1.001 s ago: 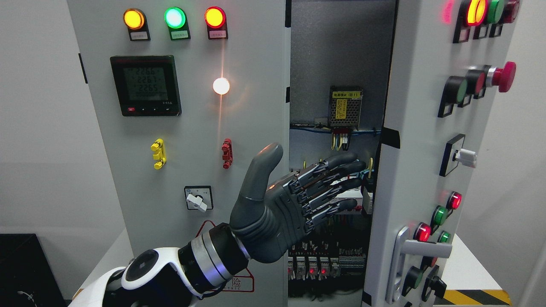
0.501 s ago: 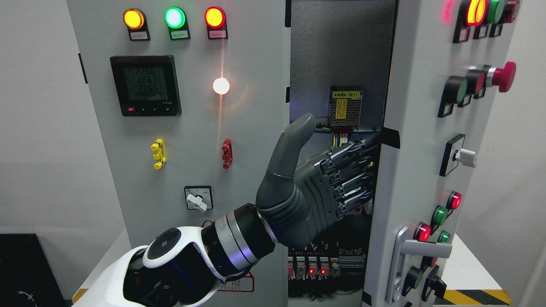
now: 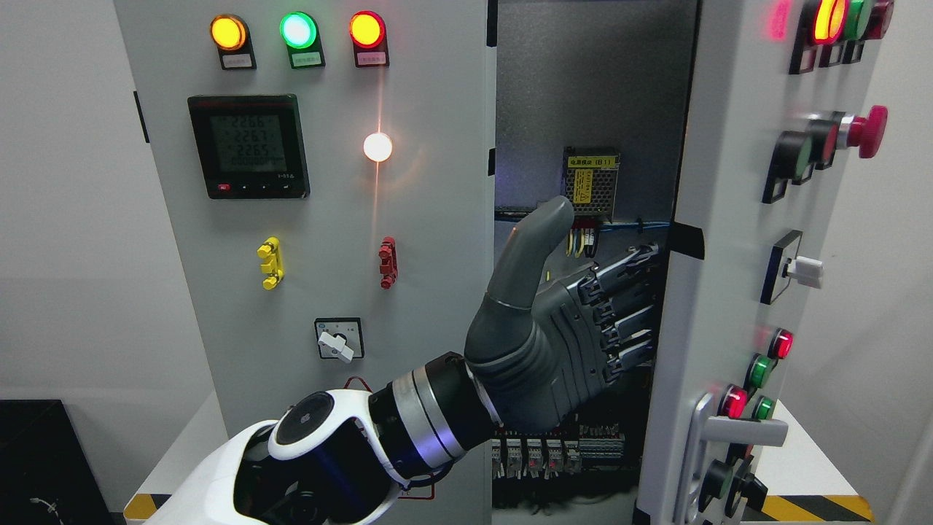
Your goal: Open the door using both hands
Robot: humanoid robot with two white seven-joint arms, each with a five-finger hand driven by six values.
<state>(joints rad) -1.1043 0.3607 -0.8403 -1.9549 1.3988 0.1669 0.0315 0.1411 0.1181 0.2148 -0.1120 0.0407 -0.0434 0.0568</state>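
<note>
Fingers (image 3: 630,306) of the left hand (image 3: 561,343) reach straight behind the right door (image 3: 718,240) edge, grasping nothing; next, I judge, comes an outward push.

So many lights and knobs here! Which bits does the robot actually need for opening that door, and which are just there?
Needed:
left hand, its fingers reaching behind the door's edge
right door, partly open

Just there:
door handle
meter
three lamps
rotary switch
red button
wiring inside
</note>
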